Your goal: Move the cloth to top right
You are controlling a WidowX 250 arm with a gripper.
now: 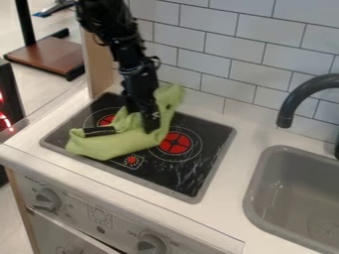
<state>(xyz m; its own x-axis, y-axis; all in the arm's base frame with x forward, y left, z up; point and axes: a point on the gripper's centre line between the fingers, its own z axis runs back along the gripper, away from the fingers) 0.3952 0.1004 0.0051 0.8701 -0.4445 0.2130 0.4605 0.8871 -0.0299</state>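
The black gripper (147, 116) hangs down over the stove top, amid the folds of the green cloth (122, 144). The cloth spreads over the left and front part of the black cooktop. Its right part stands up beside and behind the gripper, close to the tiled wall. A short black bar (99, 130) shows against the cloth's left part; I cannot tell whether it belongs to the gripper. Folds and the arm hide how the gripper meets the cloth.
Red burner marks (176, 142) show on the cooktop (192, 178). White counter (232, 166) separates it from the grey sink (291, 183) with its dark faucet (301, 96) at right. Tiled wall (232, 49) bounds the back; knobs (151, 244) line the front.
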